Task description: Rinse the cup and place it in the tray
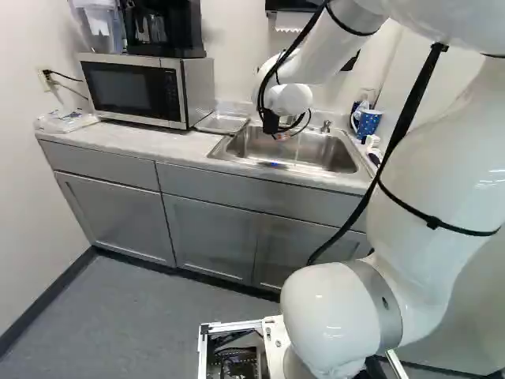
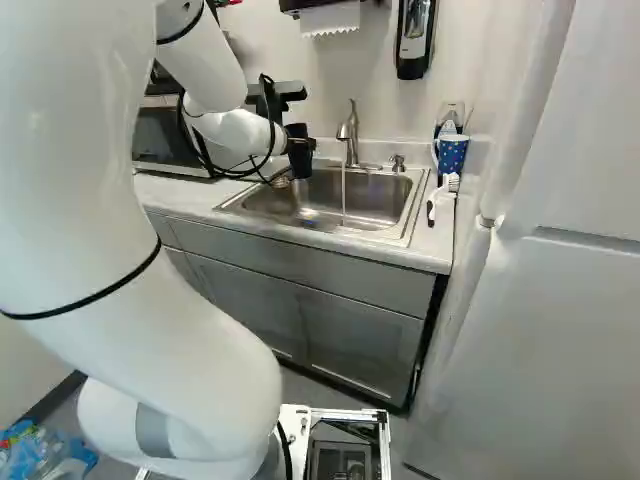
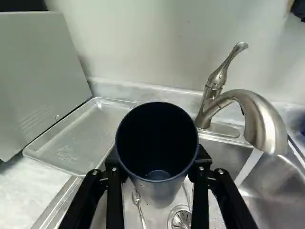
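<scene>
In the right base view my gripper [image 2: 303,143] is shut on a dark cup [image 2: 299,160] above the left part of the sink [image 2: 262,200]. The wrist view shows the gripper [image 3: 158,164] with a finger on either side of the cup [image 3: 157,179], whose open mouth faces the camera. Beside the sink, next to the microwave, lies the flat metal tray [image 3: 78,138], with no cup on it. Water [image 3: 249,167] runs from the faucet [image 3: 257,112] into the basin, to one side of the cup; the stream and cup are apart.
A microwave [image 1: 142,91] with a coffee maker on top stands beside the tray. A spoon [image 3: 138,202] lies in the basin near the drain [image 3: 181,219]. A blue patterned mug [image 2: 452,153] and a white brush [image 2: 446,190] are at the sink's far side, near a white upright surface [image 2: 550,280].
</scene>
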### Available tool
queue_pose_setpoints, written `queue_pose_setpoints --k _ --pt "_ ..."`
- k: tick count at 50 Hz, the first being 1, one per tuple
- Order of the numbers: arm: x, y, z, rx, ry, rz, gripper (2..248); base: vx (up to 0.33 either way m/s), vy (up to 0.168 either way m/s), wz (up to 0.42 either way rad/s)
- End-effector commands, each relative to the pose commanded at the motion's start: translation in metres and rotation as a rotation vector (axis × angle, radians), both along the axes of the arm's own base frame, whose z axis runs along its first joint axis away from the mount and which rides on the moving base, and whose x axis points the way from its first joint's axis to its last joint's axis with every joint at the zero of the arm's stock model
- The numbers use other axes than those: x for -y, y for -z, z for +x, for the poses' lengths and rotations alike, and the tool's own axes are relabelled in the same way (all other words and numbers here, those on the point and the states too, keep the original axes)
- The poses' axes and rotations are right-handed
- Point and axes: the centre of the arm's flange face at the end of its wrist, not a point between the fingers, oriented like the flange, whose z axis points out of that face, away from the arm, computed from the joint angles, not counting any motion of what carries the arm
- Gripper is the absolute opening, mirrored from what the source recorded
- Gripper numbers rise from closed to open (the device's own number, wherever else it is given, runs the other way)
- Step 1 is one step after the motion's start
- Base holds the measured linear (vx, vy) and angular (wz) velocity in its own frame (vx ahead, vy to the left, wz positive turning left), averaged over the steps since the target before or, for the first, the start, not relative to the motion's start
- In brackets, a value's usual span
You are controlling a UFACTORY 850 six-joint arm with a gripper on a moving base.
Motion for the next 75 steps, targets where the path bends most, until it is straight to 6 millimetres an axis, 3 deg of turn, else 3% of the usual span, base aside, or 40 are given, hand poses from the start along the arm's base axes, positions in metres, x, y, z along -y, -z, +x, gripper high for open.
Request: queue_pose_setpoints --k 19,29,56,75 --pt "0.000 -0.002 0.000 0.004 0.000 0.000 126 0.000 0.000 0.000" --pt "-0.006 -0.011 0.012 0.023 -0.011 0.001 126 0.000 0.000 0.000" --pt "-0.042 -0.041 0.045 0.082 -0.073 0.007 126 0.000 0.000 0.000" --pt "-0.071 -0.040 0.068 0.087 -0.118 0.009 126 0.000 0.000 0.000"
